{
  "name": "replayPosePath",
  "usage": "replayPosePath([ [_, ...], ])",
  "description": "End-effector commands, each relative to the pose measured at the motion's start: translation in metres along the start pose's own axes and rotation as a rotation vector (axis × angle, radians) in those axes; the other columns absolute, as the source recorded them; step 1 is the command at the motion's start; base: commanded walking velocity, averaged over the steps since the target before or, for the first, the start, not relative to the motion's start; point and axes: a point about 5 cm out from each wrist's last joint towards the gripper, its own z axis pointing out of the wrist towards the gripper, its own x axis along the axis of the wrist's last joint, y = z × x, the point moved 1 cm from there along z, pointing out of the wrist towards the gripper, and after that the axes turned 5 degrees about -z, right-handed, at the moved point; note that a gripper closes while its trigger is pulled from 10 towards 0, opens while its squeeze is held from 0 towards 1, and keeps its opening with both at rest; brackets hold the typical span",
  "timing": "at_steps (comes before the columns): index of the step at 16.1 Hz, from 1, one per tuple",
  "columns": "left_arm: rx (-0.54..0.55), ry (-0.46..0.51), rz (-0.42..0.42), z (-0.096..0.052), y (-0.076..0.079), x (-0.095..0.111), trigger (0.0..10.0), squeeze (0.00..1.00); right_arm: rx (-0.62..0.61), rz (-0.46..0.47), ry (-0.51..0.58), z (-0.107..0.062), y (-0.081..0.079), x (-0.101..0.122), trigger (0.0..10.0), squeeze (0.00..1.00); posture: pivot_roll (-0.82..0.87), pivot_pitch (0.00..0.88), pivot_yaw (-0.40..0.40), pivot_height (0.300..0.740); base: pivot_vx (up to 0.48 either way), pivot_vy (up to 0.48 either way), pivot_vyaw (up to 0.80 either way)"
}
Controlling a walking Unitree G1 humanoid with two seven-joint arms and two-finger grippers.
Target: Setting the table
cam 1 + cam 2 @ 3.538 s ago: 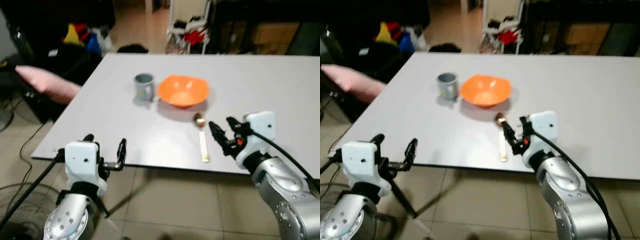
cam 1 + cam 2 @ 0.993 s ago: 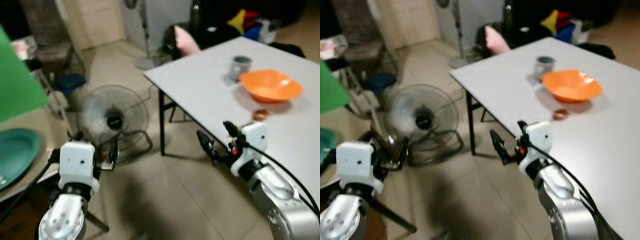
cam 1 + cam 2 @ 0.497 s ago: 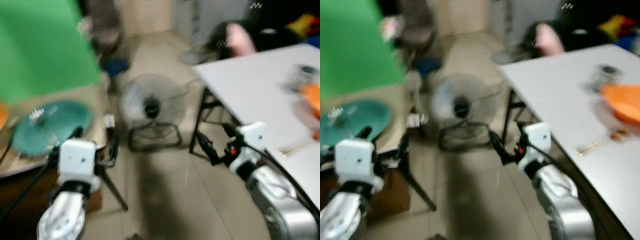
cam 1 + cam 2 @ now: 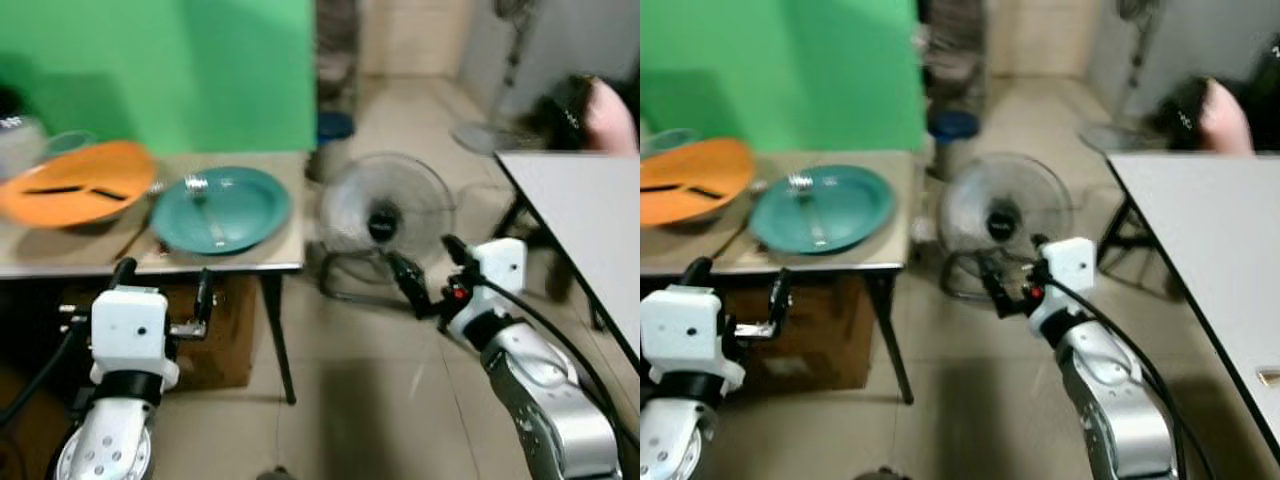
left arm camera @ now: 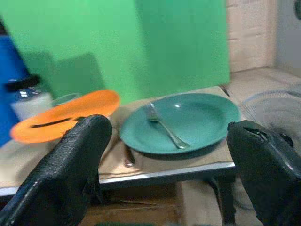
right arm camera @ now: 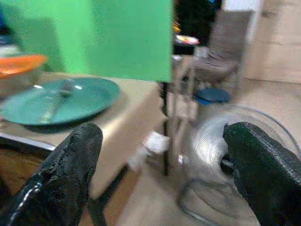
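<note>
Dinnerware waits on the low side table: a teal plate with a fork lying across it, glossy and shallow, just beside an orange dish. Both grippers hang empty with fingers spread wide, the left gripper near the table edge, the right gripper in front of a floor fan. Lifting the plate unevenly would likely send the loose fork sliding off.
</note>
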Motion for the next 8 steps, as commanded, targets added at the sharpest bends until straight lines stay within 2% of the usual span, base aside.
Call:
replayPosePath([
  [1, -0.02, 0.014, -0.003, -0.001, 0.003, 0.002, 10.0, 0.0, 0.036, -0.005, 0.009, 0.002, -0.002, 0.003, 10.0, 1.0, 0.05, 0.0, 0.028, 0.74, 0.0, 0.0, 0.8],
  [2, -0.022, 0.015, -0.003, -0.001, 0.003, 0.002, 10.0, 0.0, 0.048, -0.004, 0.012, 0.003, -0.004, 0.003, 10.0, 1.0, 0.05, 0.0, 0.028, 0.74, 0.0, 0.0, 0.8],
  [4, -0.03, 0.02, -0.004, 0.001, 0.003, 0.003, 10.0, 0.0, 0.1, 0.021, 0.011, 0.007, -0.014, 0.004, 10.0, 1.0, 0.05, 0.0, 0.027, 0.74, 0.289, 0.0, 0.8],
  [5, -0.034, 0.018, -0.003, 0.002, 0.002, 0.002, 10.0, 0.0, 0.151, 0.031, -0.019, 0.011, -0.02, 0.0, 10.0, 1.0, 0.05, 0.0, 0.026, 0.74, 0.368, 0.0, 0.0],
  [6, -0.044, 0.013, 0.006, 0.002, 0.002, 0.002, 10.0, 0.0, 0.159, 0.074, -0.044, 0.015, -0.023, -0.002, 10.0, 0.39, 0.05, 0.0, 0.029, 0.74, 0.386, 0.0, 0.0],
  [7, -0.046, 0.012, 0.009, 0.002, 0.002, 0.001, 10.0, 0.0, 0.158, 0.084, -0.051, 0.016, -0.023, -0.002, 10.0, 0.0, 0.05, 0.0, 0.029, 0.74, 0.412, 0.0, 0.0],
  [8, -0.062, 0.013, 0.011, 0.001, 0.002, 0.002, 10.0, 0.0, 0.162, 0.085, -0.035, 0.02, -0.023, 0.002, 10.0, 0.0, 0.06, 0.0, 0.028, 0.74, 0.45, 0.0, 0.0],
])
